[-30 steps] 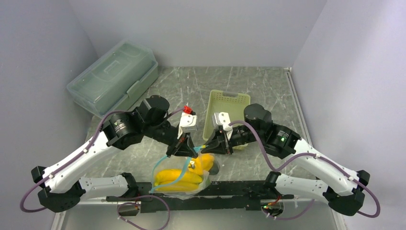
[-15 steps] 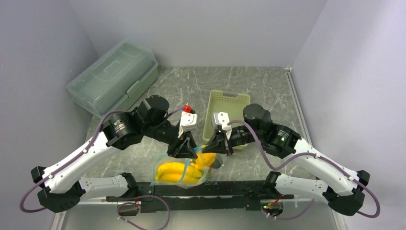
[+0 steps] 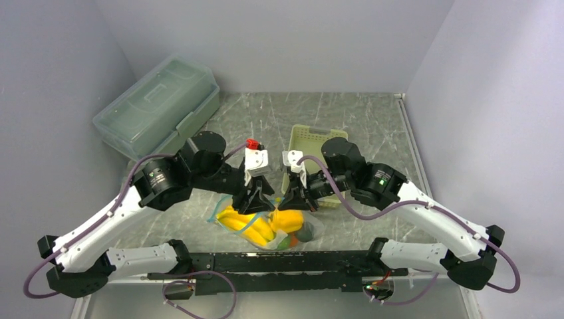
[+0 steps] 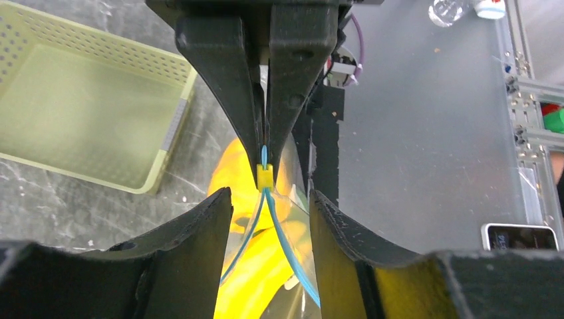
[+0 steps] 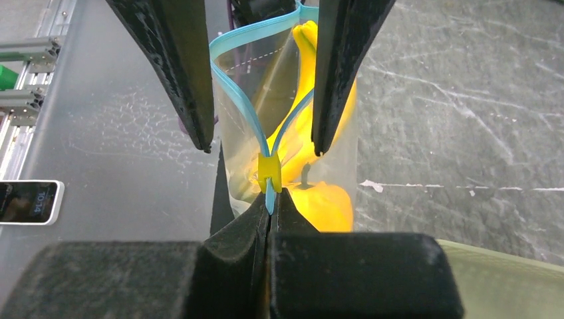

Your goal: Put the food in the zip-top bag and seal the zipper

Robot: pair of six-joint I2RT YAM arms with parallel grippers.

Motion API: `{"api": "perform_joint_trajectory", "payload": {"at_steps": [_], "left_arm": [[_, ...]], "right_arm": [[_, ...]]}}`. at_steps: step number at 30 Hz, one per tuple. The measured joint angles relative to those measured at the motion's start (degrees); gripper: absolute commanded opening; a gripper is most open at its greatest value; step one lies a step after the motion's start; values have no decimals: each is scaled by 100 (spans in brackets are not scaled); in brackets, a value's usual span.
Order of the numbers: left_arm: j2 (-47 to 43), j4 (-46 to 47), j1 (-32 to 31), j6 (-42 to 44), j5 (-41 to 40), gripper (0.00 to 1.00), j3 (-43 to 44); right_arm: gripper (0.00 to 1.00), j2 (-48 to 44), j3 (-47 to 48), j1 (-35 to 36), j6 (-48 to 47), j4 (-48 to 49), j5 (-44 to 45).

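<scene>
The zip-top bag (image 3: 266, 227) hangs from my right gripper above the table between both arms with the food inside: yellow banana pieces (image 3: 245, 222), an orange-yellow piece (image 3: 287, 219) and a dark green piece (image 3: 306, 232). My right gripper (image 5: 269, 203) is shut on the end of the teal-blue zipper (image 5: 239, 100), just behind its yellow slider (image 5: 269, 171). My left gripper (image 4: 269, 199) is open and straddles the bag's mouth. The two zipper strips (image 4: 289, 252) spread apart between its fingers (image 4: 193, 252) without touching them. In the top view the left gripper (image 3: 257, 205) and right gripper (image 3: 292, 203) face each other.
The pale green perforated basket (image 3: 319, 136) stands just behind the right gripper, also visible in the left wrist view (image 4: 80, 100). A large translucent lidded storage box (image 3: 159, 106) sits at the back left. A phone (image 4: 519, 236) lies beyond the near edge rail.
My left gripper has opened and let go of the zipper. The left gripper moved slightly away from the near edge, and the bag now hangs farther in over the table. The right gripper stays shut.
</scene>
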Motion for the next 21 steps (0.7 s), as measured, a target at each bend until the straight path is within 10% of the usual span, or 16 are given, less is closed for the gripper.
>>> {"api": "perform_joint_trajectory", "payload": {"at_steps": [21], "left_arm": [[-144,697,0,-160,-254,47,-437]], "right_arm": [[0,72,129,0,245,-166,15]]}}
